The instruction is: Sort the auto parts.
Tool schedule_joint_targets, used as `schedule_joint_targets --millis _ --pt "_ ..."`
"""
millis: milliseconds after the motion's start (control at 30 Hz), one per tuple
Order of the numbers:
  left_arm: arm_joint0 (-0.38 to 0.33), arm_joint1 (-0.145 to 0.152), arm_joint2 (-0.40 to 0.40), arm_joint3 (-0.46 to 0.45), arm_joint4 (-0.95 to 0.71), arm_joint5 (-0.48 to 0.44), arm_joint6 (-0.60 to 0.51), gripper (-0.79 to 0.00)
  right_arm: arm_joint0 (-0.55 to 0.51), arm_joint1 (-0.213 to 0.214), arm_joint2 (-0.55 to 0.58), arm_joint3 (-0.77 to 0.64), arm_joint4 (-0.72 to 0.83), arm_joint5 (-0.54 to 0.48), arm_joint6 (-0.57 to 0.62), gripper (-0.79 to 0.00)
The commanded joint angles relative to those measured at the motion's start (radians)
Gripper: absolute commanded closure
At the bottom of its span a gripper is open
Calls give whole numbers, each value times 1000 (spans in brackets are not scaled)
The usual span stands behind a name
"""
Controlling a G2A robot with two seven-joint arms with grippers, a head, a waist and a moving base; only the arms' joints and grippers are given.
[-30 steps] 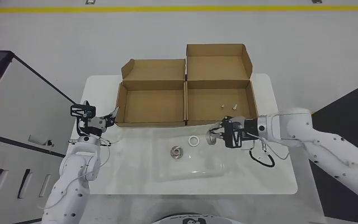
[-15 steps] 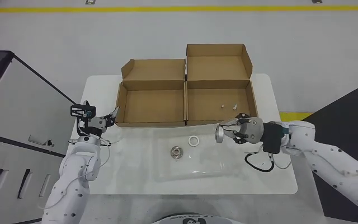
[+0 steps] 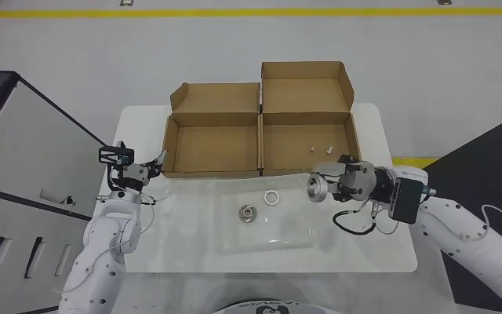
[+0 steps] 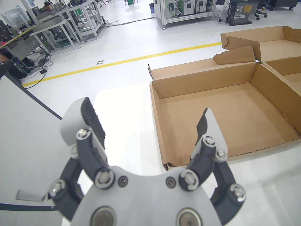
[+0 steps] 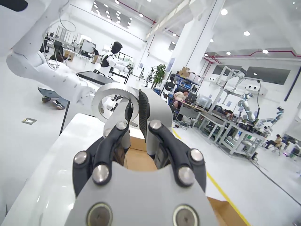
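White surface [image 3: 196, 259] carries two open cardboard boxes [image 3: 212, 149], set ahead of both fingertips. Right fingers [image 5: 143, 109] are clenched on a metal ring [image 5: 110, 92], held clear of the surface. Left fingers [image 4: 91, 123] are released, beside the nearer box's corner. A white ring [image 3: 272, 197] and a metal bearing [image 3: 248, 212] lie between the two sets of fingers.

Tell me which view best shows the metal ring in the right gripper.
The right wrist view: the metal ring sits close up, pinched by its wall in the right gripper, bore visible. The top view shows it small, by the front wall of the right box. The left wrist view faces the left box.
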Motion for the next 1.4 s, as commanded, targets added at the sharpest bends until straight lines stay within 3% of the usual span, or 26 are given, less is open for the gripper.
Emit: schedule_joint_targets --millis 0,667,1367 --pt "0 0 0 0 0 0 0 -785 19 -16 -11 7 -5 -4 -20 0" --pt "0 0 0 0 0 0 0 -785 236 -186 -109 90 -35 -2 -134 0" --pt "0 0 0 0 0 0 0 -785 427 -365 -204 173 -127 170 -349 0"
